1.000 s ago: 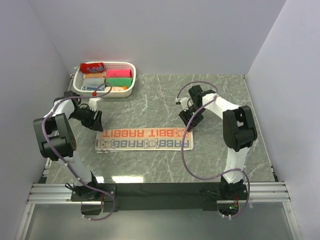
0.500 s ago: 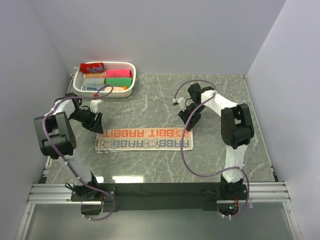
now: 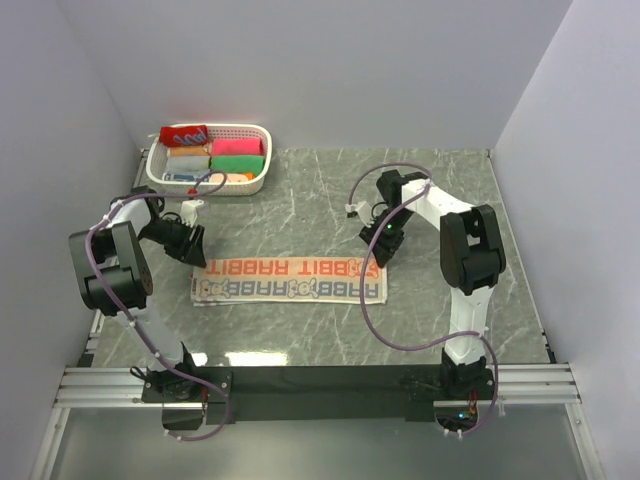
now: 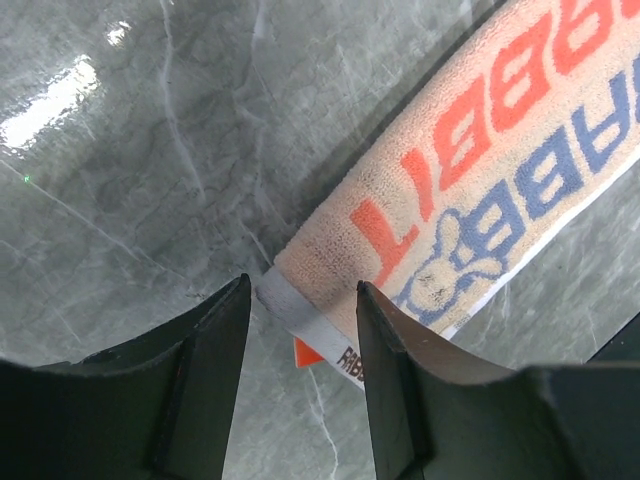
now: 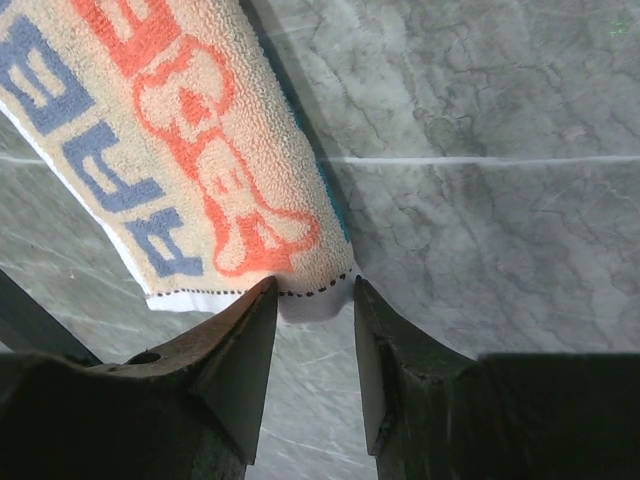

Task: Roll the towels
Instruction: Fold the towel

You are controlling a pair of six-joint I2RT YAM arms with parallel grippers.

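A cream towel [image 3: 290, 280] with orange-red and blue letters lies flat as a long strip in the middle of the table. My left gripper [image 3: 194, 246] points down at its left end. In the left wrist view this gripper [image 4: 303, 290] is open, and the grey hem corner of the towel [image 4: 440, 180] lies between the fingertips. My right gripper [image 3: 378, 250] is at the towel's right end. It is open too [image 5: 313, 290], straddling the white stitched hem of the towel [image 5: 200, 130]. A red rolled towel [image 3: 183, 135] rests on the basket's left rim.
A white basket [image 3: 262, 140] at the back left holds several rolled towels in pink, green and orange. Grey walls close in on the left, right and back. The arms' purple cables loop over the marble table [image 3: 440, 200].
The right arm's forearm has swung slightly while its gripper stayed at the towel's right end. The left arm has barely moved. The towel lies as before.
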